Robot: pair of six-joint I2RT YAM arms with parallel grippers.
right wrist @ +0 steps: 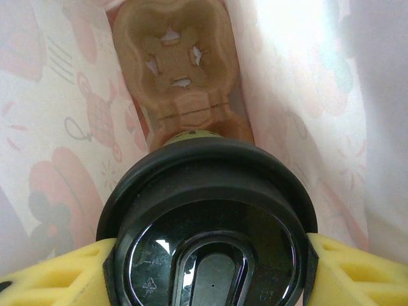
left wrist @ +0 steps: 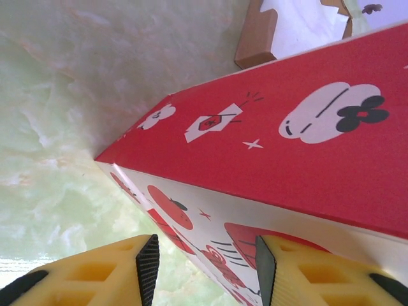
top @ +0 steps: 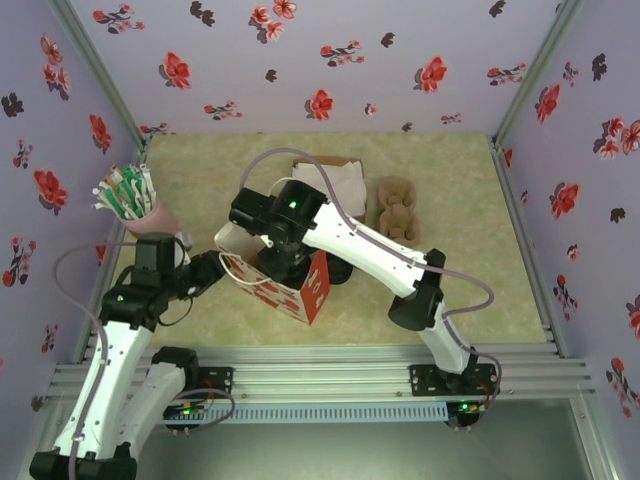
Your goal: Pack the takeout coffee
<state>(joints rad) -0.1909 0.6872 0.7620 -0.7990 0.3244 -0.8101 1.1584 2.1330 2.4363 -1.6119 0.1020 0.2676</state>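
Packing step in hand: right gripper [right wrist: 210,255] clamps the takeout coffee [right wrist: 210,204] at its lid, inside the bag [right wrist: 57,127], above the cup carrier [right wrist: 182,70] on the bag's floor. Left gripper [left wrist: 205,268] straddles the bag's wall; I cannot tell whether it grips. Next, by my reading: seat the cup squarely in a carrier well, then release.

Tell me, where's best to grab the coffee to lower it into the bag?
Grip the round black lid at its rim, jaws on opposite sides, coming from straight above. The red bag is narrow and deep, so only a top-down hold fits.

The takeout coffee [right wrist: 210,185] has a glossy black plastic lid [right wrist: 210,268], the carrier [right wrist: 182,64] is matt brown pulp, the bag [left wrist: 306,146] smooth printed paper.
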